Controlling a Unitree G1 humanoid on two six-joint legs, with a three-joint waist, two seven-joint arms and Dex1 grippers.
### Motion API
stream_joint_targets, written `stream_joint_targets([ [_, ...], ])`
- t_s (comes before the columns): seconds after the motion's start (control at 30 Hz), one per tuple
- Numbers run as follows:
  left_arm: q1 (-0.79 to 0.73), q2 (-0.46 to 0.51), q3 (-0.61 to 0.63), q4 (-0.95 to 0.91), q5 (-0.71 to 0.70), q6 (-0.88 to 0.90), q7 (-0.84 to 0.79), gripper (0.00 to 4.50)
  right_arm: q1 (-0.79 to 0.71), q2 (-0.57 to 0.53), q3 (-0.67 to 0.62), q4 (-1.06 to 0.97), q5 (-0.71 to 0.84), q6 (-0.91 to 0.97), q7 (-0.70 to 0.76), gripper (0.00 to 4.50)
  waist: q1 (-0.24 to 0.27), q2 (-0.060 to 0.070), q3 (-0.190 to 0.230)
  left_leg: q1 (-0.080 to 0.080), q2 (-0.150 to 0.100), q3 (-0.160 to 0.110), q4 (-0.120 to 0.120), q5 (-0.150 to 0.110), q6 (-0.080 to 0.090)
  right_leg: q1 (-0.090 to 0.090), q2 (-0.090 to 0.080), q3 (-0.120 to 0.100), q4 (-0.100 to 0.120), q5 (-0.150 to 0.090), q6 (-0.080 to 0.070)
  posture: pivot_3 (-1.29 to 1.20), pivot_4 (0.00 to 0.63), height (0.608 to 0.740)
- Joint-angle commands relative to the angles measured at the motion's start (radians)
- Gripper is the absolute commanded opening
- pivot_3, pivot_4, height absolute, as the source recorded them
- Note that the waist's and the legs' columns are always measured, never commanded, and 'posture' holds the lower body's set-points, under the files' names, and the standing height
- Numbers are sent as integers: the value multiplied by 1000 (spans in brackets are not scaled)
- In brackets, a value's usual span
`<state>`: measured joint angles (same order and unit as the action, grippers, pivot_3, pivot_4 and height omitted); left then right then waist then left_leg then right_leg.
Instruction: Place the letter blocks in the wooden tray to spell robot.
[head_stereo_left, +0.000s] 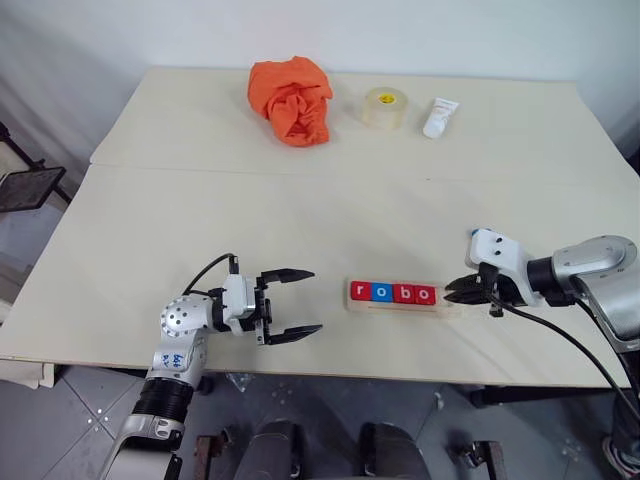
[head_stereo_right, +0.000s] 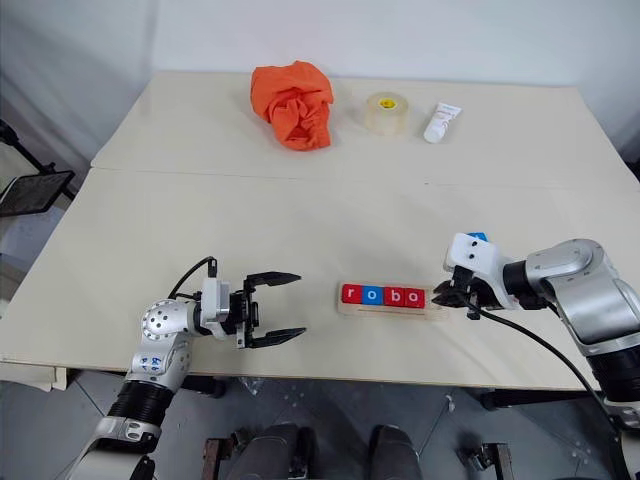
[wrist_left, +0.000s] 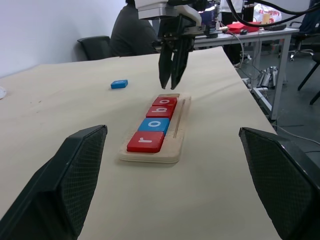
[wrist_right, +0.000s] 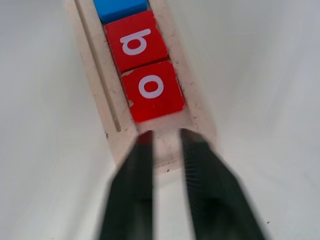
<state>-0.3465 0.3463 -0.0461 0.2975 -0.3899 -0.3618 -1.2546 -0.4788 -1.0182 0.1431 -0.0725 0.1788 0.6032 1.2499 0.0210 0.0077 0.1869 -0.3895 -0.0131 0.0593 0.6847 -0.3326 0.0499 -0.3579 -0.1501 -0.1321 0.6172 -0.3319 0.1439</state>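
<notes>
a pale desk stands against a white wall, with an orange cloth, tape roll and white tube along its far side. near the front edge the wooden tray holds four letter blocks reading "robo"; a fifth, blue block lies apart. the left end effector gapes empty; the right end effector is closed, empty, at the tray's end.

The two head views looked forward and down over the table from above, sharing nearly the same scene. The left wrist camera sat low, looking level along the wooden tray. The right wrist camera looked steeply down, very close over that tray's end.
</notes>
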Motion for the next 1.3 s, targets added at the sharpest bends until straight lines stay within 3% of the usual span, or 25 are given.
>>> stream_joint_targets([
  [0.03, 1, 2, 7, -11, -6, -13, 3, 4500, 0, 12, -1, 4, -3, -22, -9, 23, 2, 0, 0, 0, 0, 0, 0, 0, 0, 0, 0, 0, 0, 0, 0, 0, 150, 740],
  [0.63, 22, 20, 17, -32, -9, -13, 12, 4500, -34, 78, 34, 27, -1, -23, -24, 23, 2, 0, 0, 0, 0, 0, 0, 0, 0, 0, 0, 0, 0, 0, 0, 0, 150, 740],
  [0.9, 1, 21, 16, -7, -9, -17, 0, 4500, 49, 10, -78, -22, 34, -42, -36, 23, 6, 0, 0, 0, -1, -1, 0, 0, 0, 0, 0, 0, 0, 0, 0, 0, 150, 740],
  [1.03, -17, 17, 13, 19, -10, -20, -17, 4500, 129, -5, -168, -48, 78, -49, -42, 887, 4, 0, 0, 0, -1, -1, 0, 0, 0, 0, 0, -1, 0, 0, 0, 0, 150, 740],
  [1.2, -38, 13, 14, 44, -11, -24, -33, 4500, 188, 5, -257, -65, 111, -49, -85, 2649, 2, 0, 0, 0, -1, 0, 0, 0, 0, 0, 0, 0, 0, 0, 0, 0, 150, 740],
  [1.3, -59, 13, 12, 70, -11, -26, -54, 4500, 263, 23, -377, -51, 140, -59, -132, 3692, 3, 0, 0, 0, 0, 0, 0, 0, 0, 0, 0, -1, 0, 0, 0, 0, 150, 740],
])
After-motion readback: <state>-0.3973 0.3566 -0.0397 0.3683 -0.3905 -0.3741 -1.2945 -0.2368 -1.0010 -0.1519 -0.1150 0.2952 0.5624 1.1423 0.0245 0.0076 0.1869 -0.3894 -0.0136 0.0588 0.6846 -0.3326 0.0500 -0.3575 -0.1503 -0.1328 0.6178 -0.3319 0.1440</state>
